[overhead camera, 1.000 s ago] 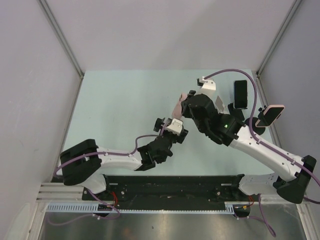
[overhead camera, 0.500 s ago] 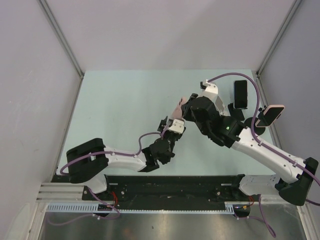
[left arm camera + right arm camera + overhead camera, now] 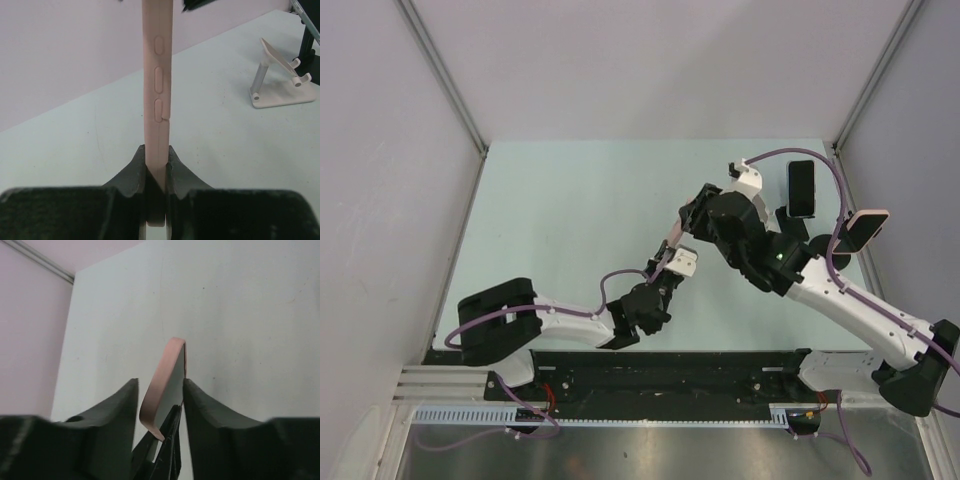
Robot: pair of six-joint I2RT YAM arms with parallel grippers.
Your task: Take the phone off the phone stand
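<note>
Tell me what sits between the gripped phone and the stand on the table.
Nothing: in the left wrist view, bare table separates the phone, clamped in the left gripper, from the empty stand.

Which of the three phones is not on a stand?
The pink-cased phone mid-table, clamped edge-on by the left gripper. The black phone and the other pink phone at the right sit on stands.

Left hand (image 3: pixel 156 167) now clamped onto phone (image 3: pixel 157 90), right hand (image 3: pixel 160 392) loosened its grip on it
</note>
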